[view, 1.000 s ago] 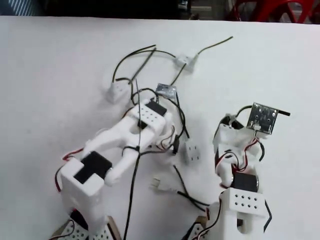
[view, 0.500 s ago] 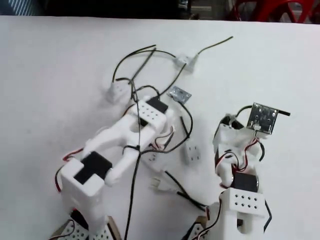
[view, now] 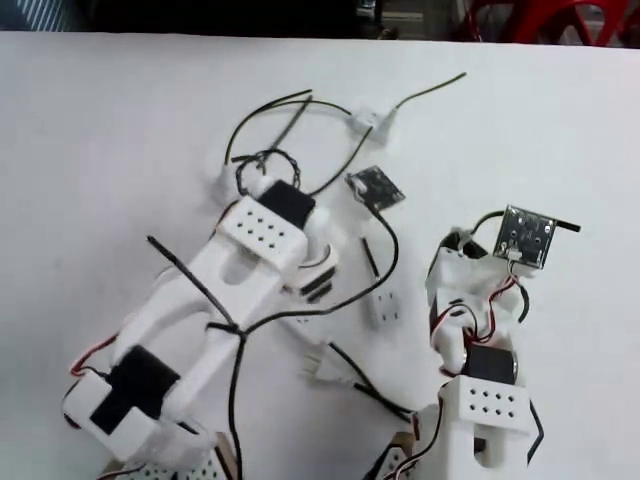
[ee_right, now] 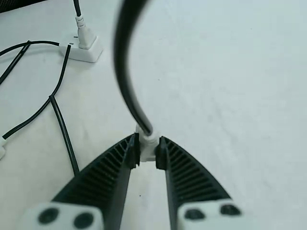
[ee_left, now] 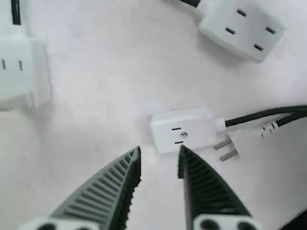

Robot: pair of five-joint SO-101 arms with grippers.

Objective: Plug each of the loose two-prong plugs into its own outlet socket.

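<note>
Right gripper (ee_right: 147,140) clamped on white plug (ee_right: 147,146), left gripper (ee_left: 159,151) apart.
We see the left one just short of a small socket block (ee_left: 184,130); right arm (view: 485,400) at 5 o'clock on the bench (view: 100,120).

This looks like a robotics lab or test bench. A left arm (view: 200,300) and a right arm (view: 480,400), both of white printed plastic with bare red and black wiring looped along their joints, stand side by side at a plain white desk (view: 110,110). Just ahead of the left arm's fingers (ee_left: 117,187) lies a small outlet block (ee_left: 182,130), with another outlet block (ee_left: 242,28) farther out. The right arm's fingers (ee_right: 110,175) pinch a corded white plug (ee_right: 147,143). Far beyond the fingers, past the desk's back edge, the room is dark, with a red tubular frame (view: 545,18).
</note>
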